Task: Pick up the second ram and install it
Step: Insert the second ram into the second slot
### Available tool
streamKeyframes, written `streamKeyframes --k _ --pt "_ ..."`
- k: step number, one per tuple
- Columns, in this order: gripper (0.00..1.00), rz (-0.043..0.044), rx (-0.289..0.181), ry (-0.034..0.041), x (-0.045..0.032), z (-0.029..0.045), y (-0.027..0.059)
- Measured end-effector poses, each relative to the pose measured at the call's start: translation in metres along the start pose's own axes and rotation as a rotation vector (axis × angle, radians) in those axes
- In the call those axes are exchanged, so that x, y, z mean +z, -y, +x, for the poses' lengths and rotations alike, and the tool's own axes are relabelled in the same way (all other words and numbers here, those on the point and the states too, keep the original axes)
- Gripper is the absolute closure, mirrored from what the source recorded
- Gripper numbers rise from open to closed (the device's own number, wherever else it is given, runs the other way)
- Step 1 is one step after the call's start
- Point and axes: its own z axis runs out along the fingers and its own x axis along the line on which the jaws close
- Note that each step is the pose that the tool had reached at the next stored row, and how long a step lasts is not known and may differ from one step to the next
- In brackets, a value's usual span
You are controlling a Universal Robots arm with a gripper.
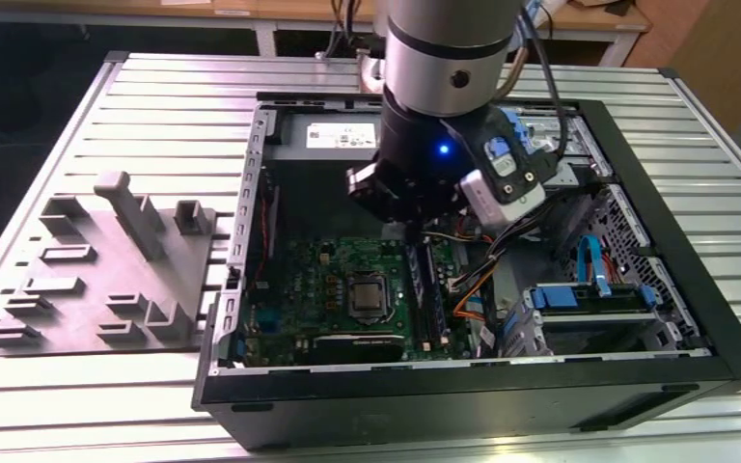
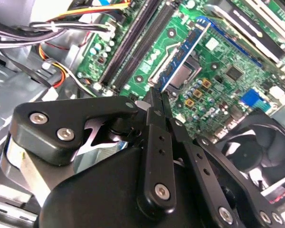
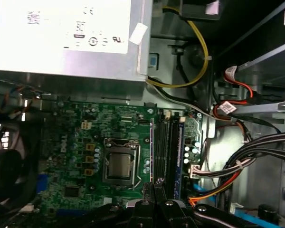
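- Gripping the ram (image 2: 183,59) by one end, my claw (image 2: 157,95) is pinched shut on it.
- It hangs above the board (image 2: 218,52), just beside the slots (image 2: 137,42).

— What sits on the slotted metal table (image 1: 151,106) in the exterior view?
— An open computer case (image 1: 718,328), with a grey moulded fixture (image 1: 100,280) at nine o'clock from it.
— And inside?
— A green motherboard (image 1: 332,280) with its processor socket (image 1: 368,294) (metal lid showing). The grey power supply (image 1: 332,135) is at twelve o'clock from that socket, and a blue drive caddy (image 1: 590,297) at three.
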Motion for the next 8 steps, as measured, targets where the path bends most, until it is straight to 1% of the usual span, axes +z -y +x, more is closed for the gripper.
streamKeyframes --k 5,6,7,8 --pt "0.89 -0.0008 0.000 0.0001 0.0057 -0.0081 0.0006" --pt "0.89 -0.0027 0.001 0.0003 0.0136 -0.0139 0.0012" --pt "0.89 -0.0034 0.001 0.0003 0.0165 -0.0149 0.0013" --pt "0.89 -0.0038 0.001 0.0003 0.0178 -0.0150 0.0013"
